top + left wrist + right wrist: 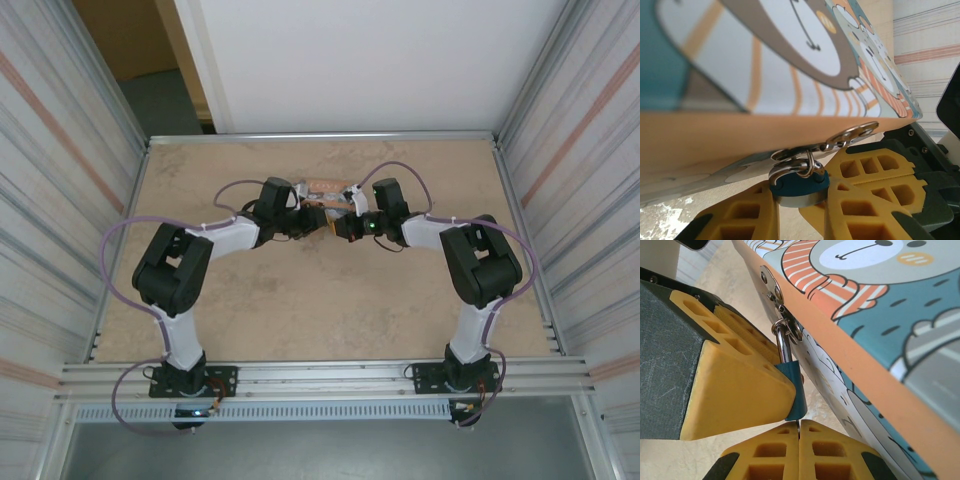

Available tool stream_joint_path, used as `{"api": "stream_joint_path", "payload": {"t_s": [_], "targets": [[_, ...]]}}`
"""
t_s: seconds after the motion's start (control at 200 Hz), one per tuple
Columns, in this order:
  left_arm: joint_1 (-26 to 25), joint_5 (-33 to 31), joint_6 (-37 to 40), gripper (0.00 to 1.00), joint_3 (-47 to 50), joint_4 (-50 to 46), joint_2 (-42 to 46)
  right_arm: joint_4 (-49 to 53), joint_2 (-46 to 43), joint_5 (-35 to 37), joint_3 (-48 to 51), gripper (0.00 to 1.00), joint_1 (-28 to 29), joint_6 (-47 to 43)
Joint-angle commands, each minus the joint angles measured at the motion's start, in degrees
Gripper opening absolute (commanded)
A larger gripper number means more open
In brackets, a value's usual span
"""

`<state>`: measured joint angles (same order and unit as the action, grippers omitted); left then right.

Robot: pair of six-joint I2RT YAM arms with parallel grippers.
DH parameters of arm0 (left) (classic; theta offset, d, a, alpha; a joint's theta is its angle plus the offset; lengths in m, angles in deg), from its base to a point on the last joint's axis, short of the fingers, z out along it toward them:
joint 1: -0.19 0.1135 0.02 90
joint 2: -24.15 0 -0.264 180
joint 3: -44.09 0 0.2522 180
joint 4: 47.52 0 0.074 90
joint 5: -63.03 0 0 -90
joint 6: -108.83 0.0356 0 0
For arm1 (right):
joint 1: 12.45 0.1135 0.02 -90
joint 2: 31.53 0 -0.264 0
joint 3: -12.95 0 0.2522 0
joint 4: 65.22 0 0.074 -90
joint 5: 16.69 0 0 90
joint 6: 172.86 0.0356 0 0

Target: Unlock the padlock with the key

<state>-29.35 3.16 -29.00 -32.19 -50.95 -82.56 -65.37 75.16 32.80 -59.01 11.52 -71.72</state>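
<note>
From the overhead camera I see both arms reaching in toward the far middle of the table [300,300], the left gripper [315,222] and right gripper [346,226] almost meeting just in front of a small box [325,187]. On my left wrist feed the box [790,55] is close above, its printed cartoon face up and its plain wooden edge toward the lens. The padlock [799,186] hangs from a metal hasp [850,135] on that edge, with a blue body and a silver shackle through the ring. The left gripper [800,201] has its yellow fingers [740,220] on either side of the lock body and touching it, so I read it as clamped on the padlock. The right wrist feed shows the same lock edge-on: the padlock [794,390] hangs below the hasp [773,286] against the side of the box [865,300], and one broad yellow finger [735,385] of the left arm presses flat against its side. Directly under the lock, the right gripper [799,432] has its fingers pressed together. A thin sliver of metal, the key [798,424], is pinched in the seam between them and points up at the bottom of the padlock. I cannot tell whether its tip is inside the keyhole.
</note>
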Motion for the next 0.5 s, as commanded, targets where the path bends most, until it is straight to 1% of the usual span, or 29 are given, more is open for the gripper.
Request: {"api": "stream_joint_path", "payload": {"t_s": [0.0, 0.195, 0.491], "targets": [[-5.43, 11.25, 0.83, 0.19, 0.32, -5.02, -1.64, -13.28, -2.98, -2.83, -4.02, 0.00, 1.35, -1.42], [-5.36, 10.87, -0.74, 0.19, 1.60, -1.92, -2.57, -11.33, -2.46, -0.56, -0.70, 0.00, 1.74, -2.15], [-4.40, 9.77, -2.44, 0.26, 3.66, 2.43, -2.91, -9.73, -0.46, 1.97, 4.55, 0.00, 1.88, -2.43]]}}
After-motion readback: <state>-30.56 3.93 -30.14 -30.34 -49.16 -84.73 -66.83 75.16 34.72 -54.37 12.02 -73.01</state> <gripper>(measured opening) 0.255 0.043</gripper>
